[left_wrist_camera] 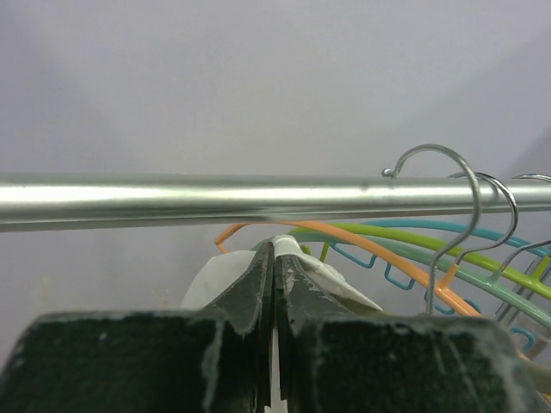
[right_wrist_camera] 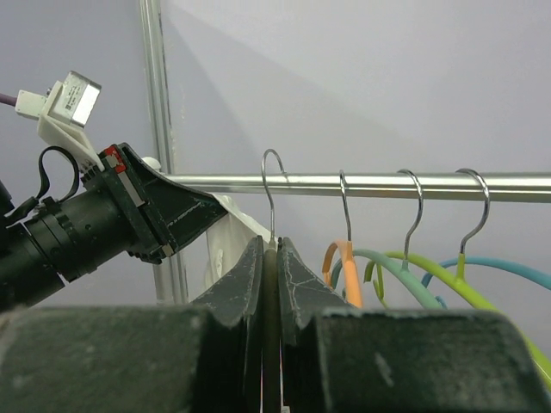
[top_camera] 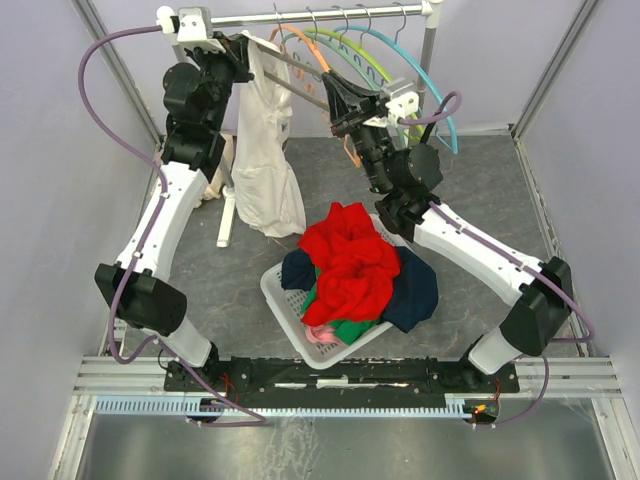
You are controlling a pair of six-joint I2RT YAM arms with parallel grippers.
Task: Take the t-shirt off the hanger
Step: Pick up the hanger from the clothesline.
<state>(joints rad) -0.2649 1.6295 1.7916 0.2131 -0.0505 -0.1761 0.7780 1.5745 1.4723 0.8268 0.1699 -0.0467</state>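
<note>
Backdrop: lilac walls (left_wrist_camera: 258, 86), grey table (top_camera: 200, 290), one steel rail (top_camera: 320, 15) at the back
Garment: one white t-shirt (top_camera: 262, 150) on one hanger (right_wrist_camera: 274, 211), below the rail's left end
Left gripper (left_wrist_camera: 274, 249): closed, pinching the t-shirt's fabric just under the rail
Right gripper (right_wrist_camera: 269, 245): clamped on the hanger's near end, under the rail
Spare hangers (top_camera: 437, 95): four, orange, green, lime and blue, on the rail
Basket (top_camera: 275, 295): one, heaped with clothes, before the rail

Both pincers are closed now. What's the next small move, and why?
Probably draw the left pincer away from the right pincer, sliding the t-shirt off the hanger end. The left is shut on its fabric; the right pinches the hanger at its near end, steadying it.
</note>
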